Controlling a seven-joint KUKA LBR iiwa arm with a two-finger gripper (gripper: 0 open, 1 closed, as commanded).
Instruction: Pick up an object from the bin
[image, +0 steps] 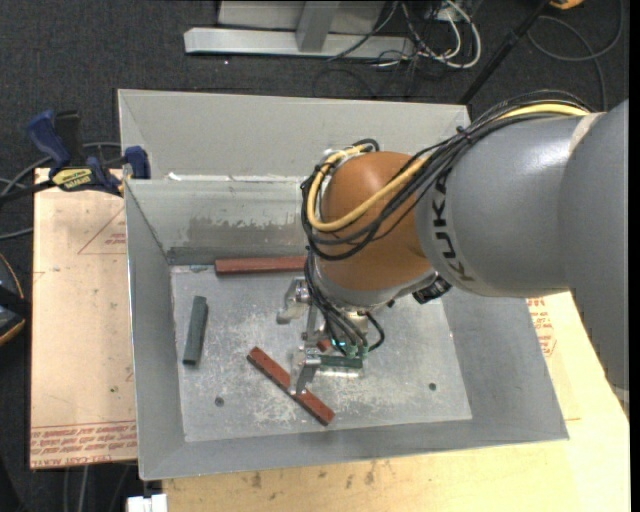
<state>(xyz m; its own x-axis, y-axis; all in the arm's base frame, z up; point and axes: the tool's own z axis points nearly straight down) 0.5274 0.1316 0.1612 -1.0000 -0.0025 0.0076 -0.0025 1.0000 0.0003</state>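
Heads up: below the orange wrist cover (365, 225) I can see your gripper (318, 368) with its metal fingers. It's down over the near reddish-brown flat stick (270, 367). There's a grey bar (195, 330) to the left and another reddish-brown strip (250, 265) at the far wall.

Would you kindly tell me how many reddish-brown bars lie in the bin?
2. One reddish-brown bar lies along the back wall, running behind the arm; the other lies diagonally near the front, beneath the gripper. The arm may hide more.
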